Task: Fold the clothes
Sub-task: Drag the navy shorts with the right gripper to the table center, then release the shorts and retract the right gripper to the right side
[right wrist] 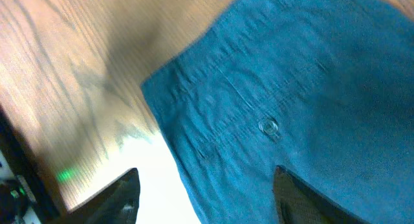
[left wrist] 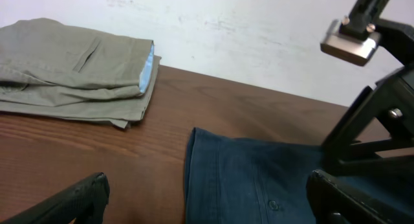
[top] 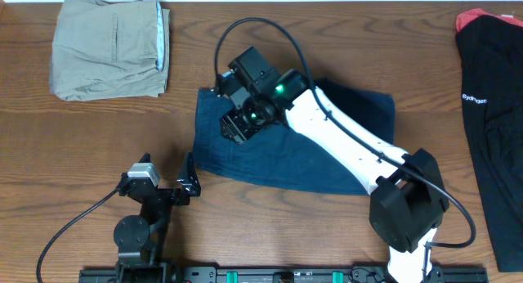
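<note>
Shows the navy shorts (top: 245,156) spread flat on the wooden table (top: 82,136) at the centre of the overhead frame, buttoned edge toward the left; places the right gripper (top: 235,128) over their upper left part, with the white right arm (top: 343,140) crossing the fabric diagonally from the lower right and hiding much of its middle; from the right wrist, shows both fingers (right wrist: 123,198) spread wide at the bottom of the frame, nothing pinched between them, above the shorts' left edge and a small button (right wrist: 268,127) just right of centre; cannot tell whether the fingertips touch the cloth.

Finds the left gripper (top: 189,178) at the lower left of the overhead frame, just off the shorts' lower left corner, over bare wood; from the left wrist, shows its dark fingers (left wrist: 71,201) wide apart in the two bottom corners, holding nothing, with the shorts' edge between them and the right arm's black hardware blocking the right side of the frame.

Has folded khaki shorts (top: 106,50) with a light-blue lining at the upper left, well apart from the navy pair; has a black garment (top: 490,111) with small white lettering along the right edge; shows a white wall (left wrist: 259,36) behind the table in the left wrist view.
</note>
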Tool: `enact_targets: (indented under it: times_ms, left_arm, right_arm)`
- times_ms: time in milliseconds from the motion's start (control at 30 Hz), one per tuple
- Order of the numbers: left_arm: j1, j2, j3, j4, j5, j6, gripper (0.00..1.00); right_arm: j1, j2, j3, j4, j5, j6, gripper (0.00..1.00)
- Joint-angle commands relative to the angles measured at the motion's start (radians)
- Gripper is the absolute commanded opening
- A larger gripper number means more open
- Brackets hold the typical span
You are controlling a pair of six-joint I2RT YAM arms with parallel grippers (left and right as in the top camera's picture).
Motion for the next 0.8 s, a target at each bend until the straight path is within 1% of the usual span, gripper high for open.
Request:
enact_targets:
  times_ms: [0, 33, 67, 133, 200, 300, 367, 400, 433, 500, 567, 633, 667, 700, 767]
  left_arm:
    - [0.005, -0.002, -0.017, -0.032, 0.013, 0.006, 0.98]
    - [0.005, -0.002, -0.017, -0.032, 0.013, 0.006, 0.98]
    - [0.005, -0.002, -0.017, -0.032, 0.013, 0.006, 0.98]
    - [0.005, -0.002, -0.017, -0.032, 0.013, 0.006, 0.98]
    - [0.005, -0.002, -0.017, -0.032, 0.014, 0.006, 0.98]
    - [0.005, -0.002, -0.017, -0.032, 0.013, 0.006, 0.98]
    - [0.005, -0.002, -0.017, -0.032, 0.013, 0.006, 0.98]
    - [0.005, -0.002, -0.017, -0.033, 0.013, 0.006, 0.98]
    - [0.005, -0.002, -0.017, -0.032, 0.013, 0.006, 0.98]
    - [0.005, -0.002, -0.017, -0.032, 0.014, 0.006, 0.98]
    - [0.005, -0.002, -0.017, -0.032, 0.014, 0.006, 0.98]
    - [0.005, -0.002, -0.017, -0.032, 0.013, 0.006, 0.98]
    - [0.005, -0.002, -0.017, -0.032, 0.013, 0.006, 0.98]
    - [0.005, -0.002, -0.017, -0.032, 0.013, 0.006, 0.98]
    - [0.005, -0.002, -0.017, -0.032, 0.013, 0.006, 0.98]
  right_arm:
    - [-0.044, -0.026, 0.031, -0.036, 0.034, 0.043, 0.72]
    - [-0.054, -0.035, 0.035, -0.05, 0.034, 0.043, 0.75]
    - [-0.066, -0.047, 0.037, -0.065, 0.037, 0.043, 0.8]
    - [-0.108, -0.086, 0.04, -0.102, 0.055, 0.047, 0.93]
    - [-0.157, -0.124, 0.04, -0.135, 0.106, 0.082, 0.99]
    - [-0.246, -0.172, 0.04, -0.185, 0.196, 0.162, 0.99]
    - [-0.317, -0.195, 0.04, -0.222, 0.221, 0.201, 0.99]
    - [-0.367, -0.201, 0.04, -0.246, 0.232, 0.197, 0.99]
    - [-0.382, -0.202, 0.04, -0.256, 0.234, 0.196, 0.99]
    - [-0.466, -0.192, 0.032, -0.332, 0.235, 0.196, 0.99]
    - [-0.503, -0.182, 0.012, -0.361, 0.24, 0.196, 0.99]
    - [-0.527, -0.174, -0.035, -0.352, 0.24, 0.196, 0.99]
    - [-0.533, -0.17, -0.065, -0.337, 0.242, 0.196, 0.94]
    - [-0.537, -0.169, -0.096, -0.318, 0.25, 0.196, 0.82]
    - [-0.542, -0.169, -0.172, -0.258, 0.267, 0.197, 0.53]
